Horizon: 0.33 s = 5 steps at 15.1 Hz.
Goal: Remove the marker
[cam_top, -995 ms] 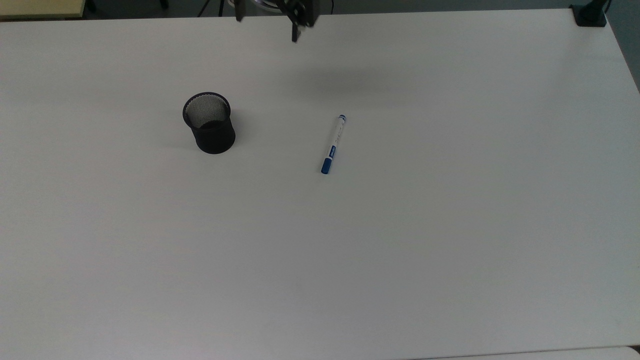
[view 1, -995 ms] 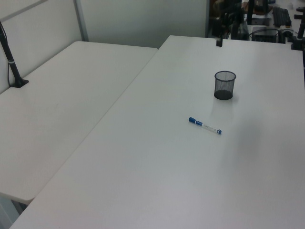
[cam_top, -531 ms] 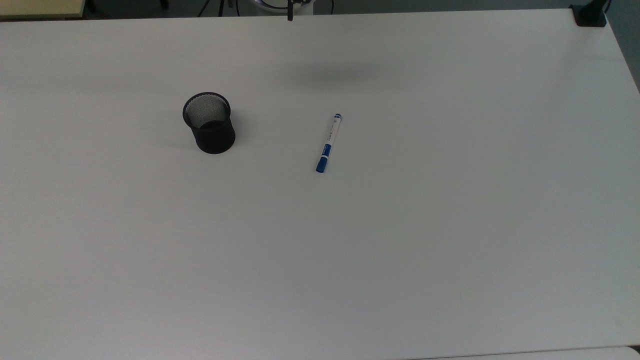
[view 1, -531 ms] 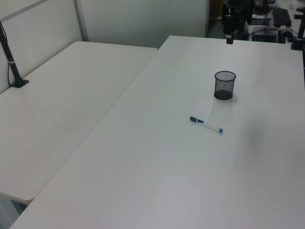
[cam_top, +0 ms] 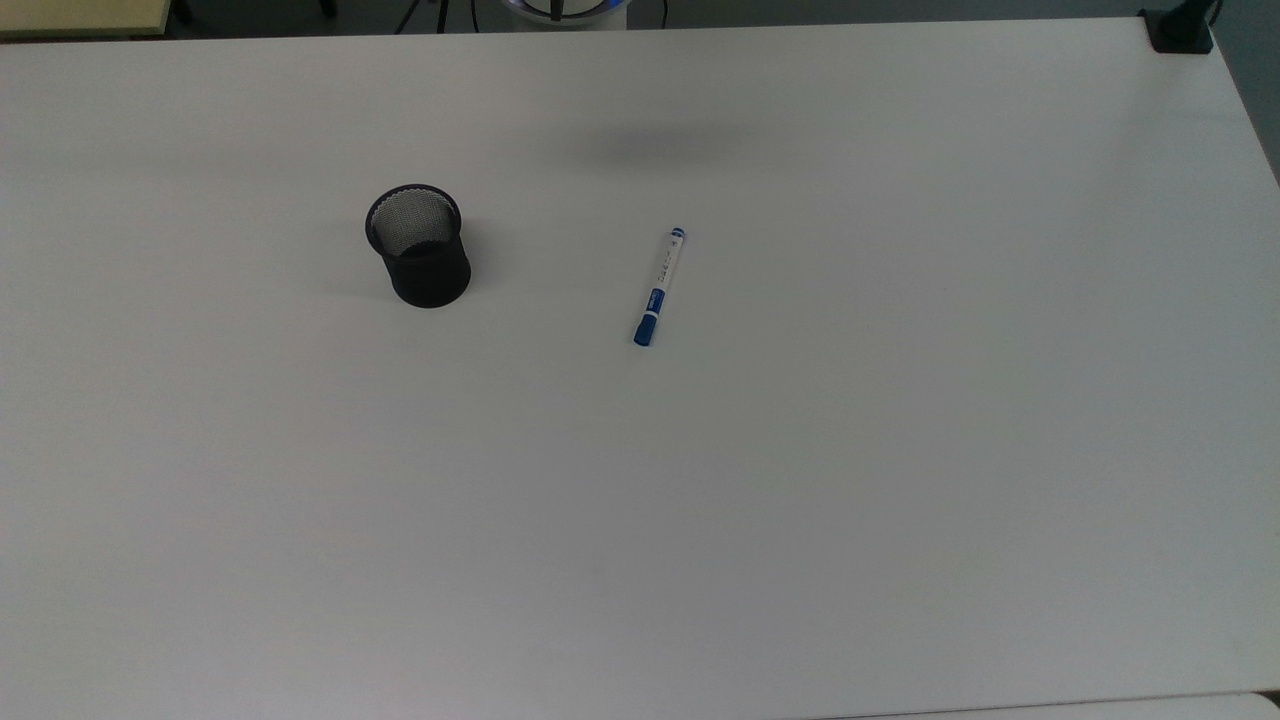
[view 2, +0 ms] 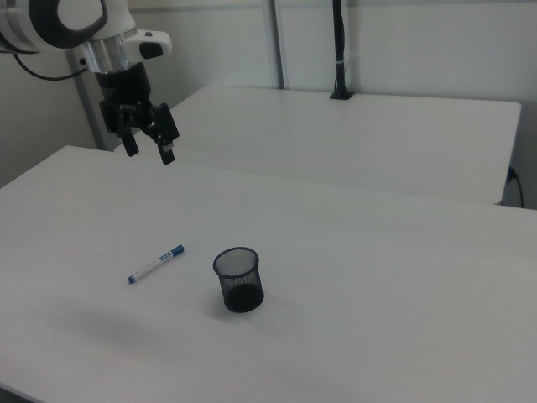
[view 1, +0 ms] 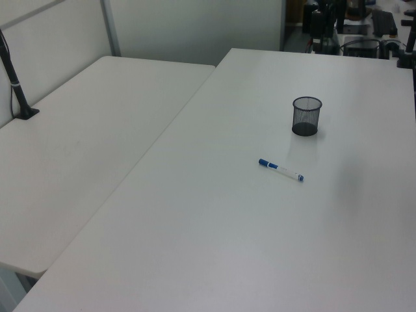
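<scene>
The marker (cam_top: 659, 287), white with a blue cap, lies flat on the white table (cam_top: 800, 500), to the right of the black mesh cup (cam_top: 420, 245) in the top view. It also lies free in the left view (view 1: 281, 170) and in the right view (view 2: 156, 264). The cup (view 2: 238, 279) stands upright with nothing sticking out of it. My gripper (view 2: 149, 153) hangs open and empty, high above the table near its far edge in the right view, well away from the marker.
A black clamp (cam_top: 1180, 28) sits on the table's corner at the top view's upper right. A second white table (view 1: 84, 143) adjoins this one, with a black post (view 2: 338, 50) clamped to it.
My gripper has pulled back out of the top view's upper edge. The marker shifted slightly towards the top view's left and now lies still. The cup has not moved.
</scene>
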### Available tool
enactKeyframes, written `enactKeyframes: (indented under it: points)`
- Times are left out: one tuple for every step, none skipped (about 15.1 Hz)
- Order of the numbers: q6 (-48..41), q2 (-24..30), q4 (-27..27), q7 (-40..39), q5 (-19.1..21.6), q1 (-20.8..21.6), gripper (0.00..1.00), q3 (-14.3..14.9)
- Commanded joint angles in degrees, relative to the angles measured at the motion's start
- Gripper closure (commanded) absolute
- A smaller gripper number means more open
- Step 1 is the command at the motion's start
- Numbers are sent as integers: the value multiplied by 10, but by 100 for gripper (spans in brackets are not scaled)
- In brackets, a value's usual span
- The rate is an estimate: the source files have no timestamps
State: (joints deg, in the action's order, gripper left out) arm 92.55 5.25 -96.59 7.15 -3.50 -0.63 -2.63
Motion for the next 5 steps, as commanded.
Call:
enactKeyframes:
  points:
    - [26, 5, -6, -14, 7, 0, 0, 4]
    - [27, 5, -6, -14, 6, 1, 0, 4]
    - [28, 5, -6, -14, 6, 1, 0, 4]
    - [28, 5, -6, -14, 6, 1, 0, 4]
    - [29, 3, -6, -16, 6, 1, 0, 4]
